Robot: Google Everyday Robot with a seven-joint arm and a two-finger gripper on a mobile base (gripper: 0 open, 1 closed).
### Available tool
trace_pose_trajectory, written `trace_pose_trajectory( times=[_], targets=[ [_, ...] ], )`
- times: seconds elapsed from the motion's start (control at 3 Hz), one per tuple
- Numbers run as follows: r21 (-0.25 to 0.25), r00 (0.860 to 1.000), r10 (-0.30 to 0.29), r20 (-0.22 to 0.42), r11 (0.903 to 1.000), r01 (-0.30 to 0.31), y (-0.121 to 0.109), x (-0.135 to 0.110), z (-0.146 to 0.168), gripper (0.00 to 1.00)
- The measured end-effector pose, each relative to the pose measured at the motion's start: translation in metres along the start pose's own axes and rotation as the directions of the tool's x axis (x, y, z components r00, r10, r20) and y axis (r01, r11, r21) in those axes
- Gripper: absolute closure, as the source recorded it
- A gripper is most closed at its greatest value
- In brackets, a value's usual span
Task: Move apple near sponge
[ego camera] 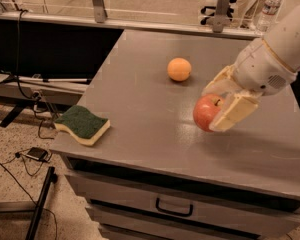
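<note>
The red-pink apple (207, 112) sits between the two pale fingers of my gripper (221, 103), just above the grey tabletop (140, 109), right of centre. The gripper is shut on the apple, and the white arm reaches in from the upper right. The sponge (83, 124), dark green on top over pale yellow foam, lies at the table's front left corner, partly over the edge. The apple is well to the right of the sponge, with bare table between them.
A small plain orange fruit (179, 69) lies on the table behind the apple. A drawer with a dark handle (174, 208) is below the table's front edge. Cables and stand legs (35, 154) lie on the floor at left. A water bottle (269, 10) stands at the back right.
</note>
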State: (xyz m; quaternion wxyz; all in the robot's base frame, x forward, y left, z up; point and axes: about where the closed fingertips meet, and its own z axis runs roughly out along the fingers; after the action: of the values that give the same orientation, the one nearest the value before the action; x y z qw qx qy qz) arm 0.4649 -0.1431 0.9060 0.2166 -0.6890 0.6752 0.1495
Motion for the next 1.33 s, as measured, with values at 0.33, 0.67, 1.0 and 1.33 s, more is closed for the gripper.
trace_pose_trajectory(
  times=[0.33,0.67,1.0,1.33],
  targets=[
    [-0.014,0.992,-0.124,-0.037,0.9922,0.123,-0.022,-0.045,0.033,1.0],
    [-0.011,0.979,-0.187,-0.078,0.9823,0.187,-0.043,-0.071,0.063,1.0],
    [-0.039,0.967,-0.243,-0.074,0.9698,0.241,-0.056,-0.1,0.091,1.0],
    [-0.069,0.958,-0.281,-0.065,0.9585,0.277,-0.058,-0.119,0.105,1.0]
  ],
)
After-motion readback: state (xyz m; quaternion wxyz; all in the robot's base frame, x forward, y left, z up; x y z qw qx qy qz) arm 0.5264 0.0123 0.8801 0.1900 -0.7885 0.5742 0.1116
